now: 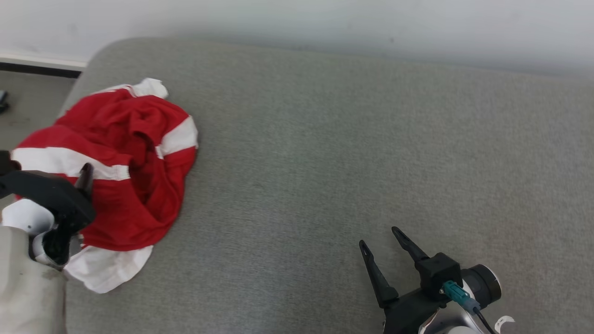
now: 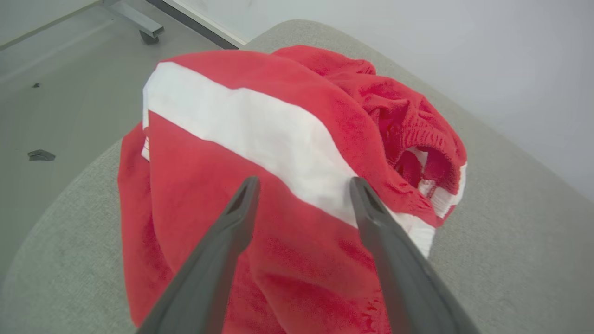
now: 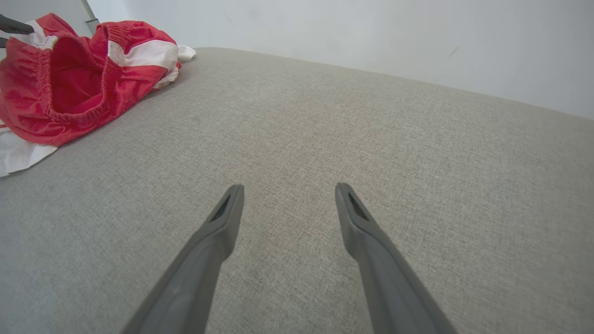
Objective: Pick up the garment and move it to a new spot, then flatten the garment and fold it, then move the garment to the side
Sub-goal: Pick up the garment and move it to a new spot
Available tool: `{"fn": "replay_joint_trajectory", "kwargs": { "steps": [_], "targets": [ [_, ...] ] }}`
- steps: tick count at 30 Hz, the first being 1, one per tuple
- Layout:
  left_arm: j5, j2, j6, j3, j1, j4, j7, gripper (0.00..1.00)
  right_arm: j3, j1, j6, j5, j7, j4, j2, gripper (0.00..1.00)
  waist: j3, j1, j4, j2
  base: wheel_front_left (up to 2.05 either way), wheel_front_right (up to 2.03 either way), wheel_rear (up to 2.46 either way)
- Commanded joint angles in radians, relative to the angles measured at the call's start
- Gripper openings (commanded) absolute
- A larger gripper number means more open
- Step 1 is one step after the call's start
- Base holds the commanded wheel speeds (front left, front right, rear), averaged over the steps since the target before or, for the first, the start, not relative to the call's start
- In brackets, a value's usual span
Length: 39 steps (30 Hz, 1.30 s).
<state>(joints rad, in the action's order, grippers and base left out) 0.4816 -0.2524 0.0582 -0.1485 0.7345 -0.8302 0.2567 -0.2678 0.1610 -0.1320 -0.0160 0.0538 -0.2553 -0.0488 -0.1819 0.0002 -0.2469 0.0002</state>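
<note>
**Garment bunched at the cushion's left end**

The red-and-white garment [image 1: 134,195] lies crumpled at the left end of the grey cushion [image 1: 348,139]. The left pincer [image 2: 304,183], released, hangs just above it. The right pincer [image 1: 378,236], also released, is near and well to the right.

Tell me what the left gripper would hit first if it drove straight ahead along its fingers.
Most likely the red and white garment: the open left gripper points at its white stripe, with nothing between. How close the tips are is hard to judge.
</note>
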Motion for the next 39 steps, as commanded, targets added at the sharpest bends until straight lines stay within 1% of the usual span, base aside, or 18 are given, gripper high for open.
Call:
{"fn": "replay_joint_trajectory", "kwargs": {
  "steps": [1, 2, 3, 5, 7, 13, 16, 20, 23, 26, 31, 35, 39],
  "targets": [
    [-0.025, -0.025, -0.019, 0.01, 0.018, -0.022, 0.013, 1.0, 0.001, 0.007, 0.002, 0.003, -0.003, 0.012, -0.003, 1.0, -0.083, -0.0002, 0.075, -0.0002, 0.0, 0.0, 0.0],
    [-0.037, -0.029, -0.023, 0.021, 0.022, -0.031, 0.018, 1.0, 0.005, 0.008, 0.002, 0.003, -0.004, 0.015, -0.003, 1.0, -0.086, -0.0002, 0.077, -0.0002, 0.0, 0.0, 0.0],
    [-0.05, -0.038, -0.036, 0.031, 0.023, -0.041, 0.021, 1.0, 0.005, 0.007, 0.002, 0.001, -0.005, 0.017, -0.003, 1.0, -0.088, -0.0002, 0.079, -0.0002, 0.0, 0.0, 0.0],
    [-0.066, -0.049, -0.044, 0.046, 0.024, -0.052, 0.017, 0.0, 0.007, 0.005, 0.002, -0.006, -0.002, 0.019, -0.003, 1.0, -0.087, -0.0002, 0.082, -0.0002, 0.0, 0.0, 0.0],
    [-0.08, -0.059, -0.048, 0.056, 0.027, -0.058, 0.016, 0.0, 0.009, 0.002, 0.002, -0.016, 0.004, 0.017, -0.003, 1.0, -0.081, -0.0002, 0.08, -0.0002, 0.0, 0.0, 0.0],
    [-0.096, -0.082, -0.041, 0.077, 0.045, -0.047, 0.022, 0.0, -0.002, -0.003, 0.002, -0.047, 0.021, -0.006, -0.002, 1.0, -0.042, -0.0002, 0.068, -0.0002, 0.0, 0.0, 0.0],
    [-0.104, -0.1, -0.034, 0.088, 0.057, -0.023, 0.014, 0.0, -0.011, -0.007, 0.002, -0.076, 0.039, -0.033, -0.003, 1.0, 0.0, -0.0002, 0.06, -0.0002, 0.0, 0.0, 0.0],
    [-0.11, -0.128, -0.02, 0.098, 0.085, 0.039, 0.008, 0.0, -0.026, -0.007, 0.002, -0.119, 0.067, -0.073, -0.002, 1.0, 0.06, -0.0002, 0.058, -0.0002, 0.0, 0.0, 0.0],
    [-0.113, -0.147, 0.0, 0.11, 0.11, 0.1, 0.009, 0.0, -0.035, -0.008, 0.002, -0.152, 0.091, -0.104, -0.003, 1.0, 0.107, -0.0002, 0.074, -0.0002, 0.0, 0.0, 0.0],
    [-0.114, -0.146, 0.012, 0.123, 0.141, 0.172, -0.002, 0.0, -0.039, -0.011, 0.002, -0.173, 0.113, -0.136, -0.003, 1.0, 0.15, -0.0002, 0.093, -0.0002, 0.0, 0.0, 0.0],
    [-0.103, -0.097, 0.029, 0.156, 0.175, 0.272, -0.039, 0.0, -0.054, -0.016, 0.002, -0.203, 0.135, -0.18, -0.002, 1.0, 0.206, -0.0002, 0.149, -0.0002, 0.0, 0.0, 0.0],
    [-0.083, -0.042, 0.04, 0.195, 0.18, 0.336, -0.056, 0.0, -0.061, -0.007, 0.002, -0.206, 0.142, -0.2, -0.002, 1.0, 0.219, -0.0002, 0.217, -0.0002, 0.0, 0.0, 0.0],
    [-0.072, 0.033, 0.047, 0.238, 0.173, 0.376, -0.08, 0.0, -0.048, -0.001, 0.002, -0.19, 0.144, -0.213, -0.003, 1.0, 0.218, -0.0002, 0.287, -0.0002, 0.0, 0.0, 0.0]
  ]
}}
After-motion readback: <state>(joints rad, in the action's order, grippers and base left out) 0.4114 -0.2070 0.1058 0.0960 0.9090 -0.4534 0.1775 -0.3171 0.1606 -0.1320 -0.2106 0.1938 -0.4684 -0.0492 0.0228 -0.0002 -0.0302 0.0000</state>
